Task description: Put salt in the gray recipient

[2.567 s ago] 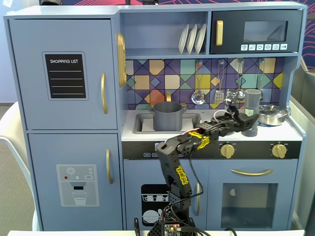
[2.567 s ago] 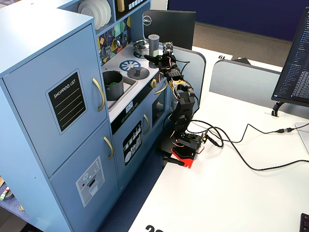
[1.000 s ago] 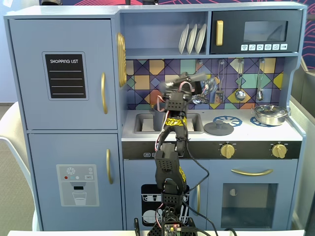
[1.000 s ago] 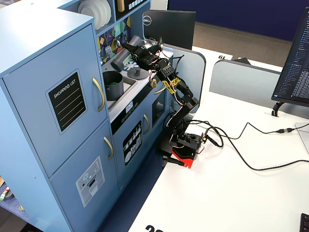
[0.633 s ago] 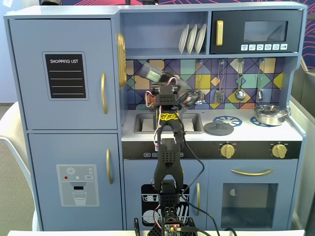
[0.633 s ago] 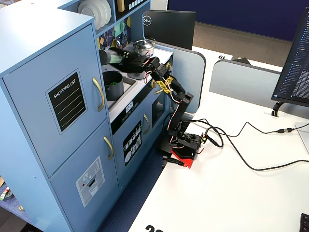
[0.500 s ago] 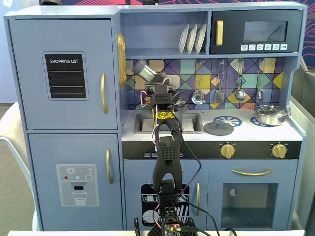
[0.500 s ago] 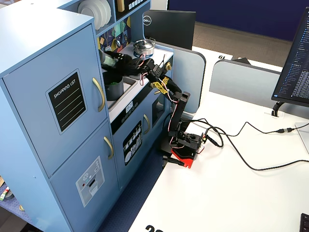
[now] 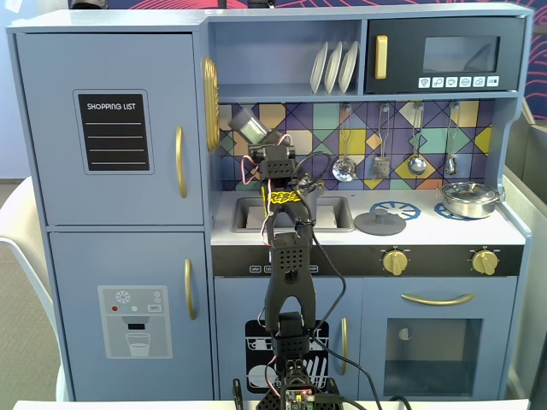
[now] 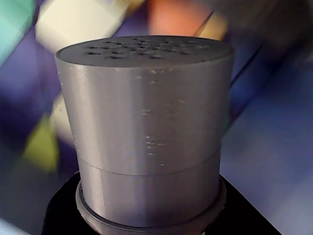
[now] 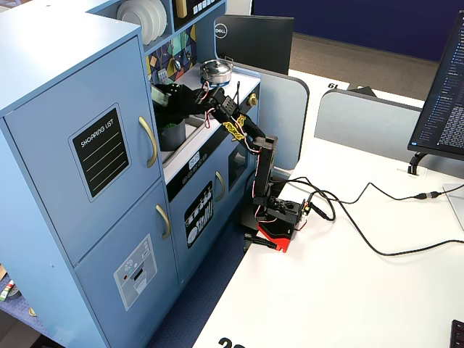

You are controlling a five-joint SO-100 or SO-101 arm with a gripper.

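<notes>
My gripper (image 9: 256, 141) is shut on the salt shaker (image 9: 249, 126) and holds it tilted in the air above the left part of the sink (image 9: 338, 213). In the wrist view the shaker's gray body (image 10: 149, 132) fills the frame, its holed cap on top, with a black jaw wrapped round its base. In a fixed view from the side, the gripper (image 11: 167, 98) hangs just above the gray pot (image 11: 172, 138), which stands in the sink and shows something green at its top. In the front fixed view the arm hides the pot.
A flat gray lid (image 9: 379, 224) lies on the left burner and a shiny steel pan (image 9: 468, 199) stands on the right burner. Utensils (image 9: 416, 162) hang on the tiled back wall. A shelf with white plates (image 9: 333, 67) is overhead. A cabinet wall (image 9: 111, 128) stands left of the sink.
</notes>
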